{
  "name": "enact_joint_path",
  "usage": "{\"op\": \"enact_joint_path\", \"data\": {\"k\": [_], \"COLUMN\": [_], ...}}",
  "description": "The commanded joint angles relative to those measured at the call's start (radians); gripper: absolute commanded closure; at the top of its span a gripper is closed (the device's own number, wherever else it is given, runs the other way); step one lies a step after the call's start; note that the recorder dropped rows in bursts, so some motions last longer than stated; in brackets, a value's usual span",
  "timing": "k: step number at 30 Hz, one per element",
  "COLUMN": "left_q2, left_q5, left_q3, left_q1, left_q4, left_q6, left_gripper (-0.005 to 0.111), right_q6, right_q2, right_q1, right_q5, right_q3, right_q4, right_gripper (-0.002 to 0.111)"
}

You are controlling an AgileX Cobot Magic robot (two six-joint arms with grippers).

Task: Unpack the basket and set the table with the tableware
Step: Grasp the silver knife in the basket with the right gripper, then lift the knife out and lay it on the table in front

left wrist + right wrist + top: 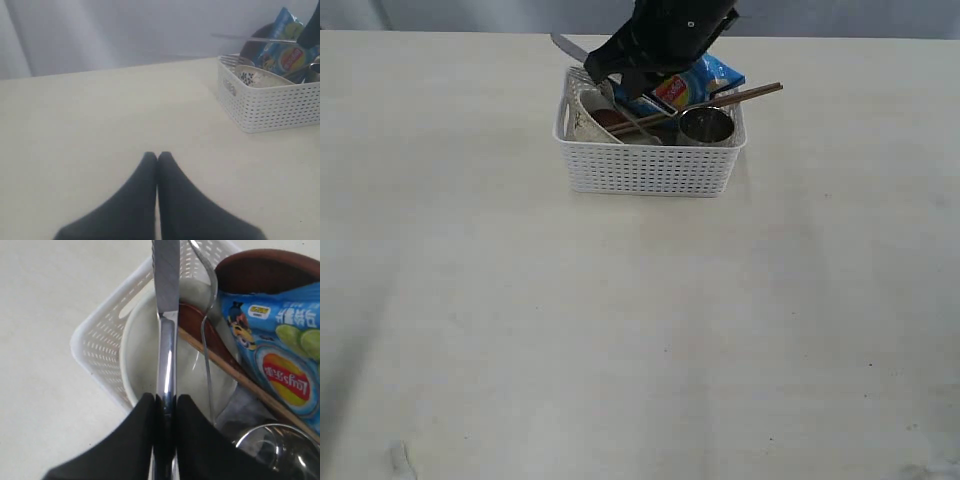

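- Unpacking step: pinching knife (pixel 166 315) in right pincer (pixel 166 401), blade pointing ahead, over basket (pixel 100 342).
- Holding left pincer (pixel 157 158) pressed together, empty, basket well apart.
- Next, probably: lifting knife clear, laying it on bench (pixel 620 330).

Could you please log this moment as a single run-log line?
right gripper: shut on knife, over basket | left gripper: shut, empty | fork, bowl, cup, chopsticks: in basket

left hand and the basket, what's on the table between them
Nothing. In the left wrist view the stretch of table from the left hand to the basket is bare.
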Motion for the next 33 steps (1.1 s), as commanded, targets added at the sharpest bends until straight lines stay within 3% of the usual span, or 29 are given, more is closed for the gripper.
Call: {"op": "enact_joint_path", "data": {"k": [1,5,13,20,27,30,33], "left_q2": [-0.003,-0.003,-0.003,-0.003,-0.003,-0.003,-0.003], "left_q5": [-0.004,-0.004,-0.004,-0.004,-0.004,-0.004,-0.004], "left_q3": [0.002,0.002,0.002,0.002,0.002,0.002,0.002], "left_q1": [0.002,0.002,0.002,0.002,0.002,0.002,0.002], "left_q4": [0.0,0.0,0.0,0.0,0.0,0.0,0.0], "left_q6": [-0.004,-0.004,-0.004,-0.004,-0.004,-0.004,-0.004], "left_gripper": [0.107,0.107,0.107,0.107,0.107,0.107,0.107], "right_q6": [0.015,0.12,0.345,0.547,0.887,0.987,1.008], "right_q2": [-0.055,-0.135,-0.384,-0.56,-0.565,-0.528,-0.462], "right_q1": [0.026,0.052,0.07,0.203,0.358,0.36,0.43], "right_q5": [0.035,-0.025,-0.297,-0.464,-0.894,-0.981,-1.035], "right_q3": [-0.002,0.105,0.553,0.849,1.144,1.191,1.191], "right_q4": [0.002,-0.005,-0.008,-0.001,0.001,0.001,0.035], "right_gripper": [0.109,0.109,0.109,0.109,0.109,0.109,0.109]}}
